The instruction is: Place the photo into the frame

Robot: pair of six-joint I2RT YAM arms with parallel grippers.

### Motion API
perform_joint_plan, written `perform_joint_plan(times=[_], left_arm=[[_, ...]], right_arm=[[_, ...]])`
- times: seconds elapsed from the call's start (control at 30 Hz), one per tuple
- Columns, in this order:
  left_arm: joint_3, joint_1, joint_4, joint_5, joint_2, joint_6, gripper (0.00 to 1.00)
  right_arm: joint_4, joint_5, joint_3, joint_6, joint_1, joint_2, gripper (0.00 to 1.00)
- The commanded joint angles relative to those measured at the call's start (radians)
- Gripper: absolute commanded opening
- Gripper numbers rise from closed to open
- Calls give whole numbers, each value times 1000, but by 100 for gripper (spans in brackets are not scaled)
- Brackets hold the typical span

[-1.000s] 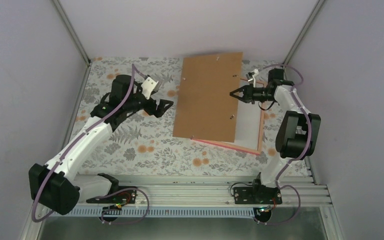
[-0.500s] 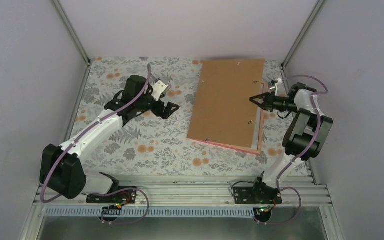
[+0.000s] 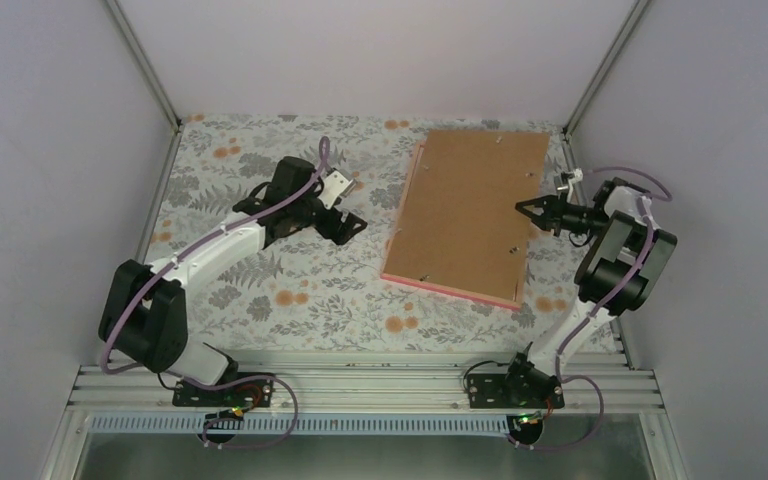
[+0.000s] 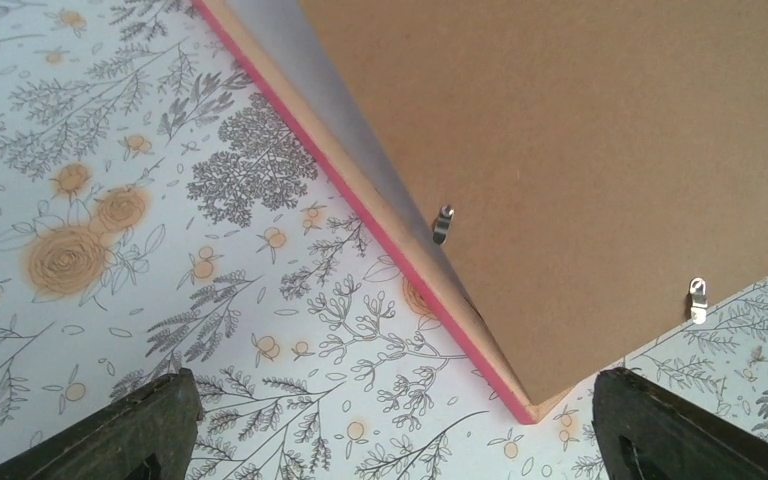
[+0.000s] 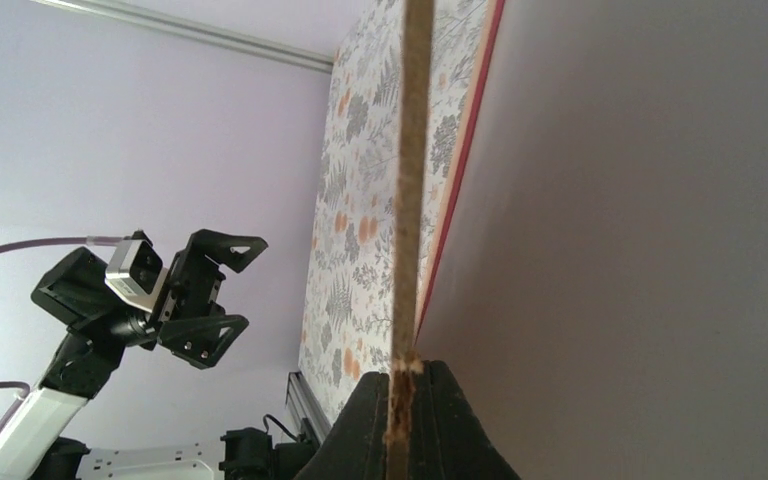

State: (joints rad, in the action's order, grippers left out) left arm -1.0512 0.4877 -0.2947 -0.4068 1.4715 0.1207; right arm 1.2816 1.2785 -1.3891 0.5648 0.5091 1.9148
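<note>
The right gripper (image 3: pixel 537 210) is pinched tight on the right-hand edge of the brown board (image 3: pixel 470 215). From its own wrist camera you look straight down that thin edge, clamped between the two fingers (image 5: pixel 438 420). The board is tipped up on that side and hangs at a slant over the frame (image 3: pixel 450 291), whose pink rim shows along the board's near and left sides. The frame lies at the far right of the tabletop (image 3: pixel 290 300), close to the right edge and slightly skewed to it.

Across from it, the left gripper (image 3: pixel 350 225) hovers with its jaws spread wide and nothing in them. It sits just beside the frame's left rim, looking at the near-left corner.

I can't see the photo itself. A pale sheet (image 4: pixel 285 60) shows in the gap between the pink rim and the lifted board. Whether that is the print's white back or a mat, I can't tell from here.

To my eye this is the backing step: the board goes down over whatever is in the frame. The next move calls for lowering the held edge gently and keeping the board square, so it drops inside the rim rather than riding on top of it. The free arm is well placed to steady the left side. The small metal clips (image 4: pixel 442 224) stick out along the board's edge and may catch on the rim, so they want watching.
</note>
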Motion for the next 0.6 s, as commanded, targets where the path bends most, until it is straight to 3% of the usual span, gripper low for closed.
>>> perform_joint_plan(times=[0.0, 0.57], left_arm=[[-45, 7, 32, -3, 27, 13, 97], [-66, 13, 36, -28, 99, 5, 96]], right_arm=[[3, 61, -8, 40, 39, 19, 4], [4, 25, 0, 54, 77, 66, 3]])
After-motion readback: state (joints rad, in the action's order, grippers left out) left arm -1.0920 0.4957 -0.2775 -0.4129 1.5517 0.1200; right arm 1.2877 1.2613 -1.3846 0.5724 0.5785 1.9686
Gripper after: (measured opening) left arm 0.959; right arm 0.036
